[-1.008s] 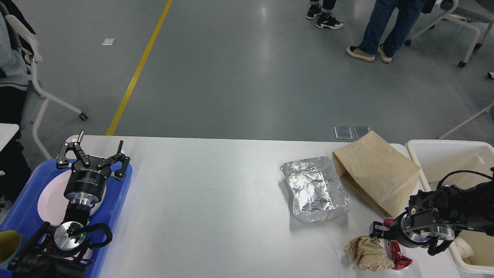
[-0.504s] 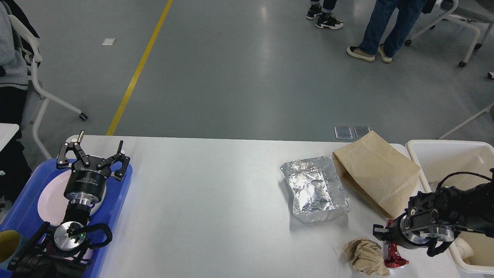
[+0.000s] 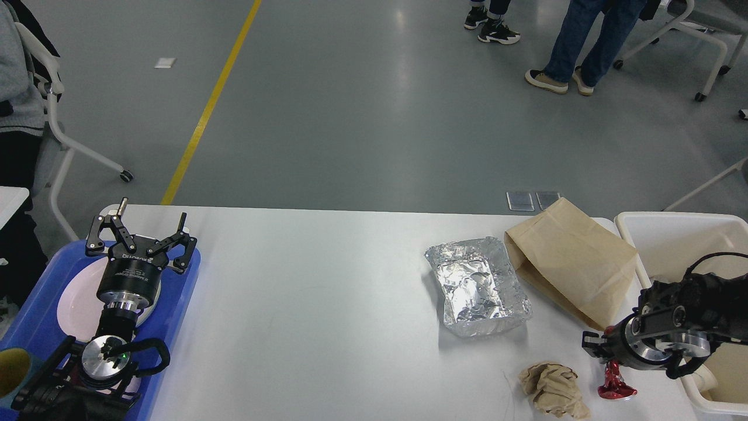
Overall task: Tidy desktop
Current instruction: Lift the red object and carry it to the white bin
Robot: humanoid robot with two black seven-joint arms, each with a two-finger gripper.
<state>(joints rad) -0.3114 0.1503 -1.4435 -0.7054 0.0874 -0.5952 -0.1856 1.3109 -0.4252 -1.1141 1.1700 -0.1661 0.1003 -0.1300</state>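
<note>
The white desktop [image 3: 327,304] carries a crumpled foil tray [image 3: 476,286], a brown paper bag [image 3: 570,260] lying flat, a crumpled brown paper wad [image 3: 552,389] and a red crumpled wrapper [image 3: 615,385]. My right gripper [image 3: 593,346] is near the front right, shut on the top of the red wrapper, which hangs down to the desktop just right of the paper wad. My left gripper [image 3: 140,225] is open and empty, pointing forward over the blue tray [image 3: 181,292] at the far left.
A white plate [image 3: 73,301] lies in the blue tray, with a yellow cup [image 3: 10,374] at its front. A cream-white bin [image 3: 672,234] stands off the desktop's right end. People and wheeled chairs are on the floor beyond.
My right gripper has moved right, toward the bin, carrying the red wrapper away from the paper wad. The left arm has not moved.
</note>
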